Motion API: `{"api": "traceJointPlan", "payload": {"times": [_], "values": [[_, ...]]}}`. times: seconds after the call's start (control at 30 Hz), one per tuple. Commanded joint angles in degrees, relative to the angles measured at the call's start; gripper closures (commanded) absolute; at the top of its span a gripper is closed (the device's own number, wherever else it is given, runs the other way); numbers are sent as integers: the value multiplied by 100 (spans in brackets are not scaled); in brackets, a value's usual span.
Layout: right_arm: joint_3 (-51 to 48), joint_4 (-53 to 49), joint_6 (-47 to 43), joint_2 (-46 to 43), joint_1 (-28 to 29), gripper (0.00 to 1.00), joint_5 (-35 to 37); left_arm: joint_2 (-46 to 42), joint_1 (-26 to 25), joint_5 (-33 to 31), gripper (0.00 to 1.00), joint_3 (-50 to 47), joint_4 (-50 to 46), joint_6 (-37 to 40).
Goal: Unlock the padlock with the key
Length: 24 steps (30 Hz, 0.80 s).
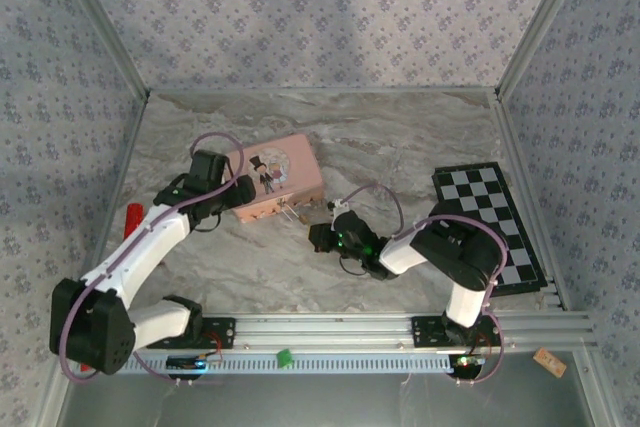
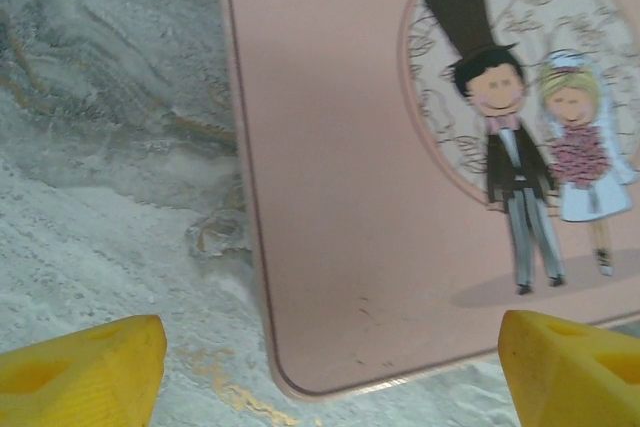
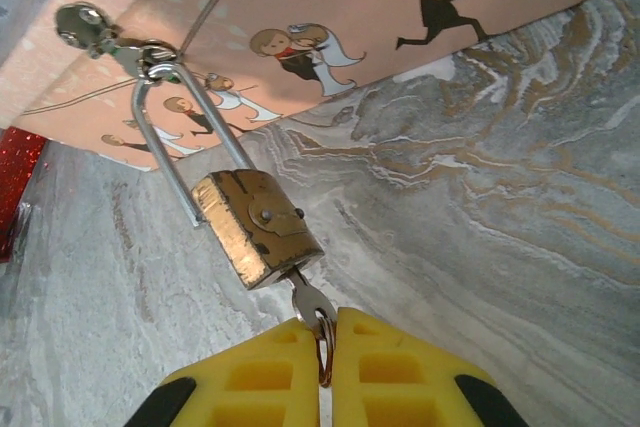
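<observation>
Pink tin (image 1: 275,175) (lid shut, contents hidden) lay on the marble-patterned table (image 1: 400,137). One brass padlock (image 3: 258,225) hung by its silvery shackle (image 3: 160,147) from the tin's clasp (image 3: 120,42). One key (image 3: 312,304) sat in the padlock's keyhole, its bow pinched between the pressed-together fingers of the right gripper (image 3: 325,352). The left gripper (image 2: 330,367) was spread wide, straddling the tin's corner. One checkerboard (image 1: 490,217) lay well to the right and one red object (image 1: 133,215) far left.
</observation>
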Motion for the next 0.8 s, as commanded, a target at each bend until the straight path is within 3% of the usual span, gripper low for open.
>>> {"api": "traceJointPlan", "payload": {"times": [0.0, 0.13, 0.33, 0.47, 0.57, 0.77], "values": [[66, -338, 182, 154, -66, 90, -86, 153, 180, 80, 14, 123, 48, 151], [59, -233, 125, 191, -73, 83, -221, 362, 395, 489, 14, 55, 276, 121], [6, -262, -83, 110, -144, 64, -442, 579, 444, 709, 15, -13, 445, 167], [-3, -664, -464, -172, -204, 59, -405, 651, 444, 736, 16, -50, 487, 162], [83, -1235, -1050, -540, -298, 59, -353, 709, 444, 737, 17, -73, 512, 158], [1041, -3216, -3274, -924, -338, 59, -672, 851, 441, 941, 18, -162, 740, 140]]}}
